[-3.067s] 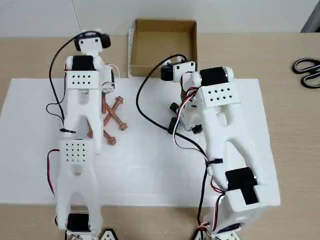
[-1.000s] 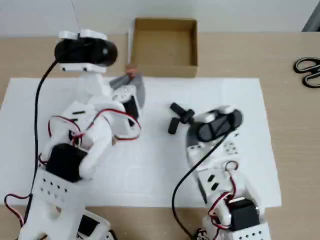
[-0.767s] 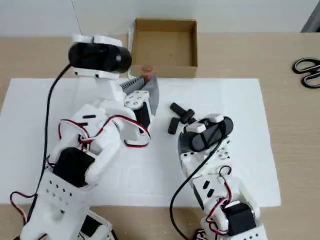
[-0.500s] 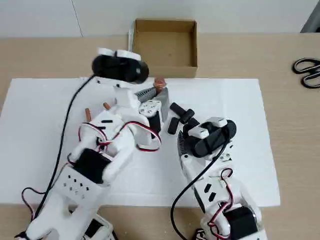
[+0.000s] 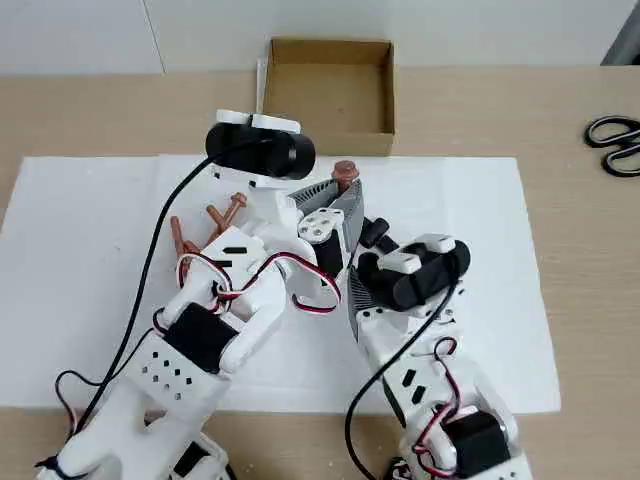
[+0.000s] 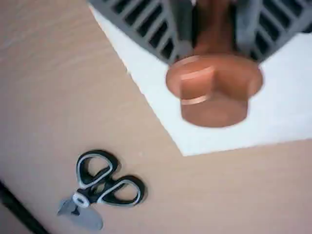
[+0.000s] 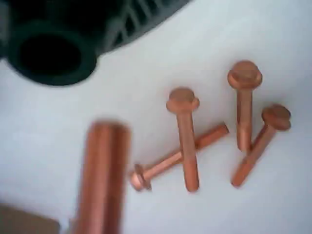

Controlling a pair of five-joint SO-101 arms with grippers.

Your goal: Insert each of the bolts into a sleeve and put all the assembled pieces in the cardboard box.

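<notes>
Bolt point(image 6: 214, 90) lengthwise in left gripper point(image 5: 341, 190), head past fingertips.

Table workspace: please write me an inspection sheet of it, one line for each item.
Surface: wooden table, white paper sheet on it.
Job's things: four bolts loose on the paper; loose sleeve beside the grippers; cardboard box beyond the paper.
Clutter: scissors on the table.
Grippers: left gripper shut on held bolt; right gripper shut on sleeve.
Cables: black cable hangs along the left arm.
Surroundings: pale backdrop.
</notes>
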